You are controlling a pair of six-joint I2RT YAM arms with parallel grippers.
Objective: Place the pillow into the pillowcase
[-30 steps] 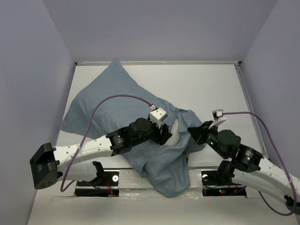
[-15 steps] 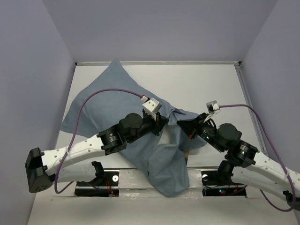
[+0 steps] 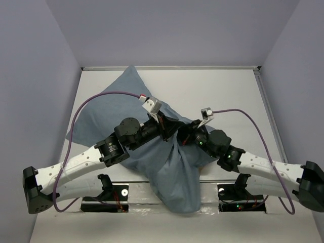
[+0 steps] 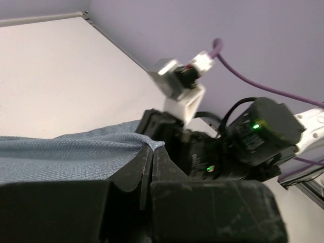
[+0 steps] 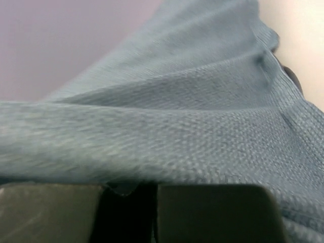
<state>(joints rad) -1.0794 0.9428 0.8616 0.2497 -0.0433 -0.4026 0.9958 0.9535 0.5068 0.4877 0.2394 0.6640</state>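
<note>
The blue-grey pillowcase (image 3: 106, 116) lies bulging across the table from the back left to the near edge. The pillow does not show in any view. My left gripper (image 3: 171, 130) and right gripper (image 3: 186, 136) meet tip to tip at the pillowcase's bunched right side. In the left wrist view the left gripper (image 4: 152, 152) is shut on a hem of the pillowcase (image 4: 61, 154), with the right arm's wrist (image 4: 258, 136) close behind. In the right wrist view the right gripper (image 5: 152, 195) is shut on the pillowcase (image 5: 177, 116), which fills the frame.
The white table (image 3: 223, 96) is bounded by a back rail (image 3: 172, 67) and a right rail (image 3: 268, 111), with lilac walls around. Purple cables (image 3: 101, 96) loop above both arms. A fold of the pillowcase hangs over the near edge (image 3: 182, 202).
The left gripper has shut on the pillowcase hem. The left gripper has risen and the right gripper has moved in toward it, pulling the fabric together. The white patch seen between the grippers a second ago is now covered.
</note>
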